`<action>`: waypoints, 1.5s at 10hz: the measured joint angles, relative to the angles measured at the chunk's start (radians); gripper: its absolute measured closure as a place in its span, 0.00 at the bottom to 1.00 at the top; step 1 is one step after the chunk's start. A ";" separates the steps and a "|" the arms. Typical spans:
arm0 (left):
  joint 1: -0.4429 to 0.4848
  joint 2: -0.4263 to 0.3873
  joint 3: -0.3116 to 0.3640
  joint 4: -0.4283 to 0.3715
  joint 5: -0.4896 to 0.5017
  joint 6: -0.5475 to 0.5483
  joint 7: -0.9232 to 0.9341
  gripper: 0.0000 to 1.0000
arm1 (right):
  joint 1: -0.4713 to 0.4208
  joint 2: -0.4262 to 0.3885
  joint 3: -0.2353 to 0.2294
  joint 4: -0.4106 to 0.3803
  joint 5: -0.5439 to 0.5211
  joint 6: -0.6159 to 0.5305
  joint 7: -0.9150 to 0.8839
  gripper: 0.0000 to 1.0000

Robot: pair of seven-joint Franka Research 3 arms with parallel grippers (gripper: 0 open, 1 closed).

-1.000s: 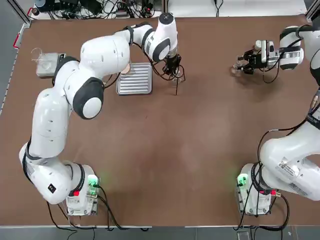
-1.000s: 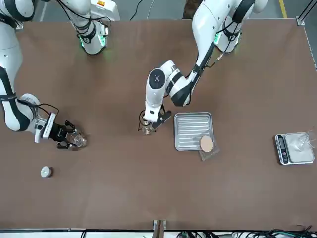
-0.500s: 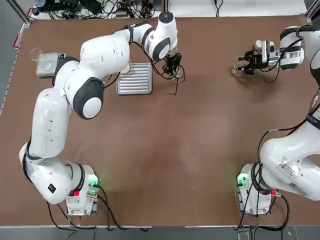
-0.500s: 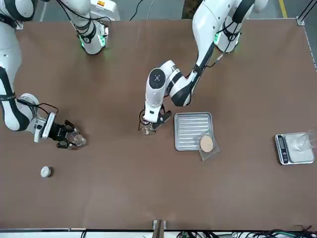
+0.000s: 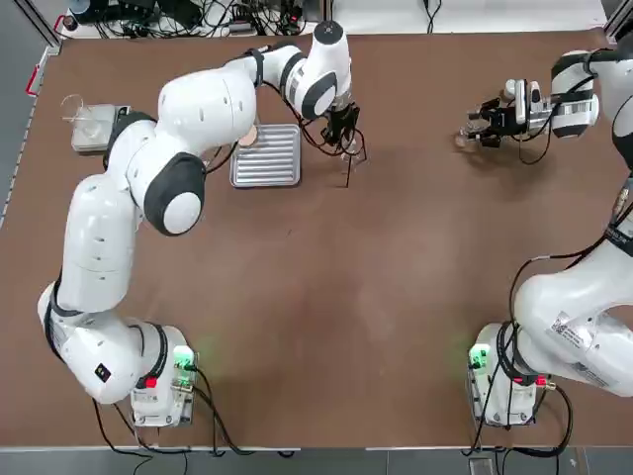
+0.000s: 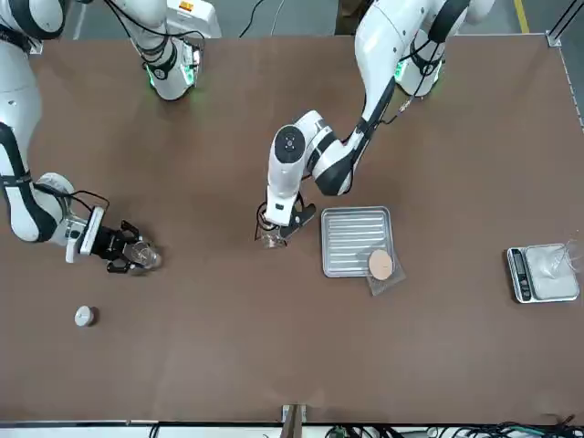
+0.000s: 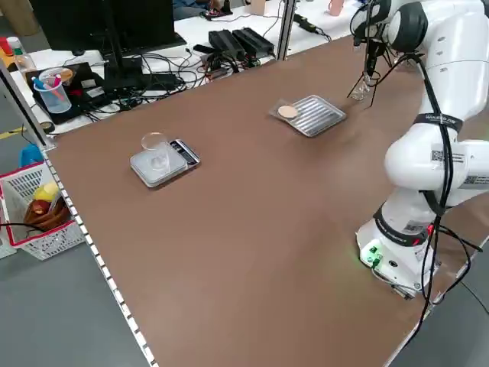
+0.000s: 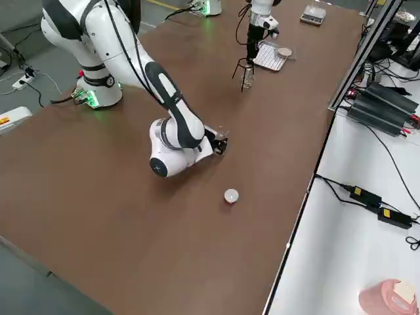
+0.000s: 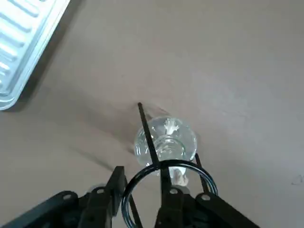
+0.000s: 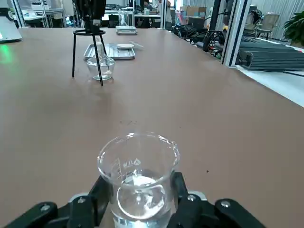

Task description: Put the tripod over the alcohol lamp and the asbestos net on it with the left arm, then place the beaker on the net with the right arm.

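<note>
Tripod of thin black wire standing right over the squat clear glass alcohol lamp, ring centred above the pale wick, legs planted around the glass. Left hand poised at the ring, dark fingers either side of the wire with a little slack showing (loosening off, by the look of it, now that the stand bears its own weight). Square grey mesh asbestos net with its tan disc lying on the corner of the ribbed silver metal tray, just beside the lamp, handy for the next reach. Right hand far off on its own side, clamped tight on the small clear glass beaker, kept well apart until the net is down, presumably. Small white cap near it. Plain brown desk, grey scale with clear dish at one end. Beyond the edge: white benches, black power bricks, tangled cables.
</note>
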 joint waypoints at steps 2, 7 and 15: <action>0.001 -0.007 0.000 0.007 0.000 -0.035 0.000 0.59 | 0.007 0.000 0.002 0.000 0.000 0.000 0.000 0.42; 0.017 -0.057 0.000 0.017 0.000 -0.093 0.000 0.57 | 0.012 0.000 0.000 0.000 0.000 0.000 0.001 0.42; 0.420 -0.228 -0.053 -0.153 -0.001 -0.151 0.451 0.57 | 0.014 0.000 0.002 -0.001 0.001 0.000 0.003 0.42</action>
